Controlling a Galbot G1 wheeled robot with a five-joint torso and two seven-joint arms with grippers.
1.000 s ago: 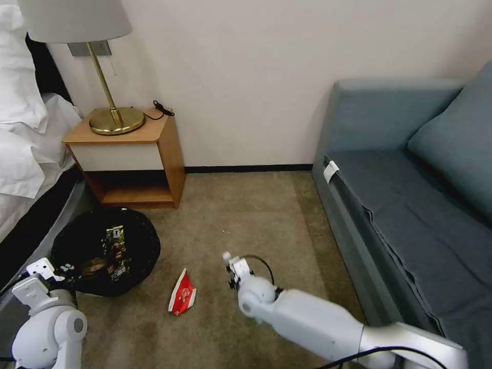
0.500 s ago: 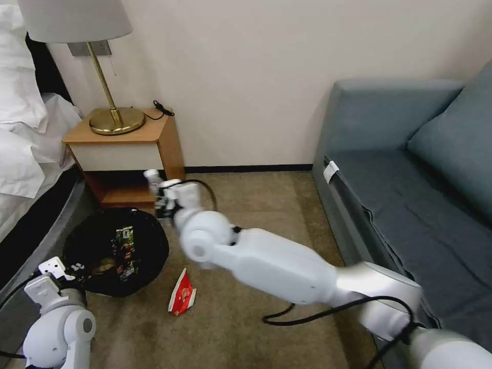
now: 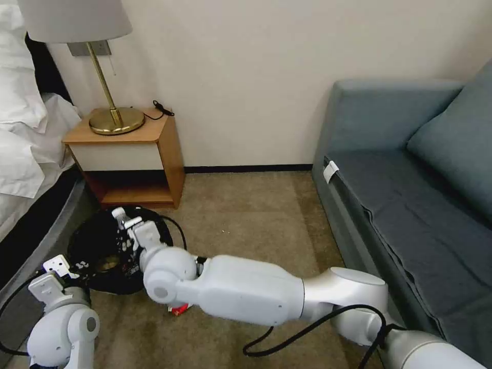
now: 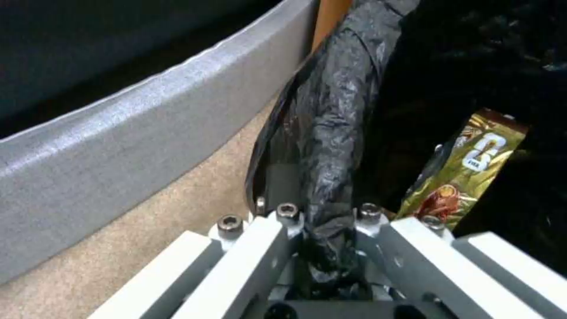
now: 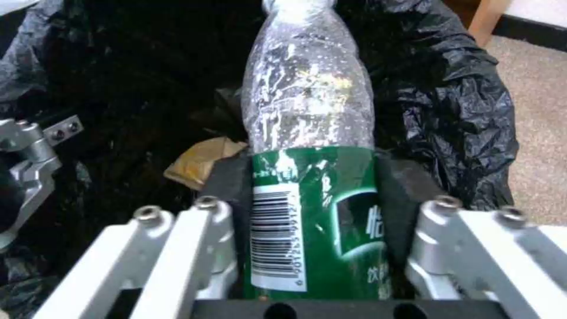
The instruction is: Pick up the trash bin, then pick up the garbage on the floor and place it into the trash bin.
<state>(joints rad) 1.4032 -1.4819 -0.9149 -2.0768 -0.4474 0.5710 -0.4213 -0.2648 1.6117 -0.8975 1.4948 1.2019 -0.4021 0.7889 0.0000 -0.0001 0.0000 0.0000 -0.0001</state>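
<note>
Bottle held over the trash bin on the left side of the floor.

On the near left, the left claw (image 4: 322,248) is clenched on the black-bagged rim of the trash bin (image 3: 92,241), which is in front of the nightstand (image 3: 128,154); a gold candy wrapper (image 4: 467,168) lies inside. The right claw (image 5: 313,212), above the bin's opening, is grasping the green-label bottle (image 5: 310,146). Right of the bin, the red snack packet (image 3: 178,309) lies on the carpet (image 3: 246,215), mostly hidden under the right arm.
</note>
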